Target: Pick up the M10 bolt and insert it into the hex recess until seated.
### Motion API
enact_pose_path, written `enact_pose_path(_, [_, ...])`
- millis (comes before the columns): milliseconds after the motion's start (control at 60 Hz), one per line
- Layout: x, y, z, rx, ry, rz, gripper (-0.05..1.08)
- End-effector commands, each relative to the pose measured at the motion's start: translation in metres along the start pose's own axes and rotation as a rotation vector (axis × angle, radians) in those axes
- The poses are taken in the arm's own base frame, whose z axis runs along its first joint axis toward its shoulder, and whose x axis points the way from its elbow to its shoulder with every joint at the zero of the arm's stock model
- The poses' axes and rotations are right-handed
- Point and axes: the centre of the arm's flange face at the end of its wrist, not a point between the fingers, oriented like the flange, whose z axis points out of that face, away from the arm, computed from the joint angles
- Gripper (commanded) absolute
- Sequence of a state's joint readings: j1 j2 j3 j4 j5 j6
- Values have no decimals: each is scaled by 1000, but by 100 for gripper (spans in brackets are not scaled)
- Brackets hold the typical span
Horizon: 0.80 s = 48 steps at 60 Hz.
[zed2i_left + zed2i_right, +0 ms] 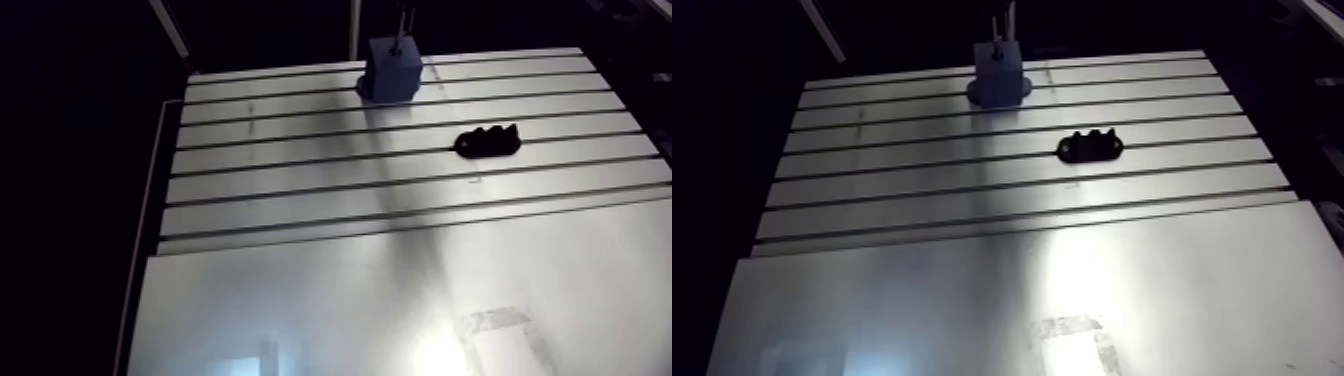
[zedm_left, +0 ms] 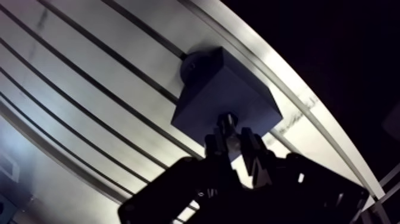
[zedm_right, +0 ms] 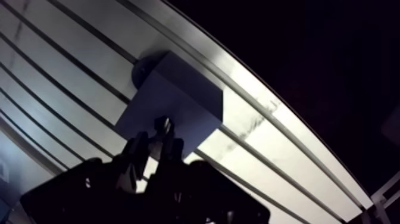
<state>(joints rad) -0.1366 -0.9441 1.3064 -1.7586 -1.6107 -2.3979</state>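
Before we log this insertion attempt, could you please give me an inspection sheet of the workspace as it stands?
Surface: slotted aluminium table, with a smooth plate on its near part.
Job's things: bolt over the blue block; whether it is seated cannot be told.
Clutter: black lumpy part lying apart from the block.
Grippers: pincer shut on the bolt.
Cables: nothing seen.
Surroundings: dark, pale frame bars seen.

The bench [image 1: 300,200] is bare brushed metal, glossy enough to throw glare. The block [image 1: 392,68] looks like matt blue-grey plastic (smooth faces). Beside the block a black piece [image 1: 488,142] looks dull. Over the block, the bolt [image 2: 227,124] glints metallic.
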Motion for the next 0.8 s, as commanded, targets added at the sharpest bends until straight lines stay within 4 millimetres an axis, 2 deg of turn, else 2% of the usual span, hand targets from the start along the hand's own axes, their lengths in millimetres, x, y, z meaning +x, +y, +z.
enact_pose_path(17, [0, -1, 3, 5, -3, -1, 80])
enact_pose_path(133, [-1, -2, 5, 8, -6, -6, 77])
enact_pose_path(150, [-2, -2, 4, 7, -6, -7, 67])
enact_pose_path(167, [-2, -2, 4, 7, -6, -7, 67])
enact_pose_path(183, [-2, -2, 4, 9, -5, -6, 47])
enact_pose_path(200, [-2, -2, 4, 9, -5, -6, 47])
enact_pose_path(217, [-2, -2, 5, 8, -6, -1, 25])
enact_pose_path(233, [-2, -2, 5, 8, -6, -1, 25])
enact_pose_path(250, [-2, -2, 5, 8, -6, 2, 17])
enact_pose_path(300, [-2, -2, 4, 6, -5, 2, 14])
enact_pose_path(383, [-2, -1, 2, -2, 5, 9, 2])
enact_pose_path(517, [0, 1, -5, -30, 40, 12, 1])
enact_pose_path(800, [1, 1, -6, -35, 46, 20, 1])
